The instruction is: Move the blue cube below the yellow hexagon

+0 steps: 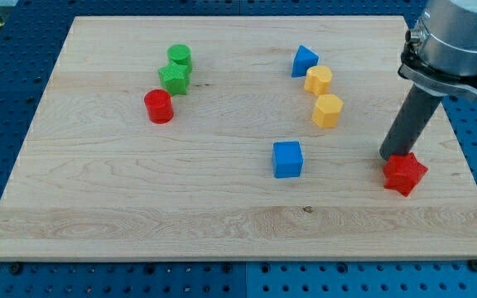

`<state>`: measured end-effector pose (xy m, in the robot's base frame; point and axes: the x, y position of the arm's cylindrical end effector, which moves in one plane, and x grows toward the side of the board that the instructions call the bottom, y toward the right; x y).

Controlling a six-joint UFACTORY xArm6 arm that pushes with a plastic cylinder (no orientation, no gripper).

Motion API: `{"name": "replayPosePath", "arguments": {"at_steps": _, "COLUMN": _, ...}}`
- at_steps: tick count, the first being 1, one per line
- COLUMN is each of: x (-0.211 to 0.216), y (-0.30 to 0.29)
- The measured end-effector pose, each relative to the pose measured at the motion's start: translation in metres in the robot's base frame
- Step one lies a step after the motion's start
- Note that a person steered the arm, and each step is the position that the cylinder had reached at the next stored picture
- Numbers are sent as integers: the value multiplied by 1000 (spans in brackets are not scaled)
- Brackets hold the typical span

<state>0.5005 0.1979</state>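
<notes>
The blue cube (287,159) sits near the middle of the wooden board (122,207). Two yellow blocks lie up and to its right: a yellow hexagon (327,110) and, just above that, a second yellow block (318,80) shaped like a heart. The cube is below and to the left of the lower yellow hexagon, apart from it. My tip (392,156) is at the view's right, touching the upper left of a red star-shaped block (405,173), well to the right of the blue cube.
A blue triangular block (304,60) sits next to the upper yellow block. At the upper left are a green cylinder (180,57), a green star-shaped block (174,79) and a red cylinder (159,106). The board's right edge is near the red star.
</notes>
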Motion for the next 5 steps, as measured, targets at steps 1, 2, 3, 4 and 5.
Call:
{"name": "replayPosePath", "arguments": {"at_steps": 1, "x": 10, "y": 0}}
{"name": "replayPosePath", "arguments": {"at_steps": 2, "x": 12, "y": -2}}
{"name": "replayPosePath", "arguments": {"at_steps": 3, "x": 13, "y": -31}}
{"name": "replayPosePath", "arguments": {"at_steps": 4, "x": 14, "y": -64}}
{"name": "replayPosePath", "arguments": {"at_steps": 5, "x": 23, "y": -76}}
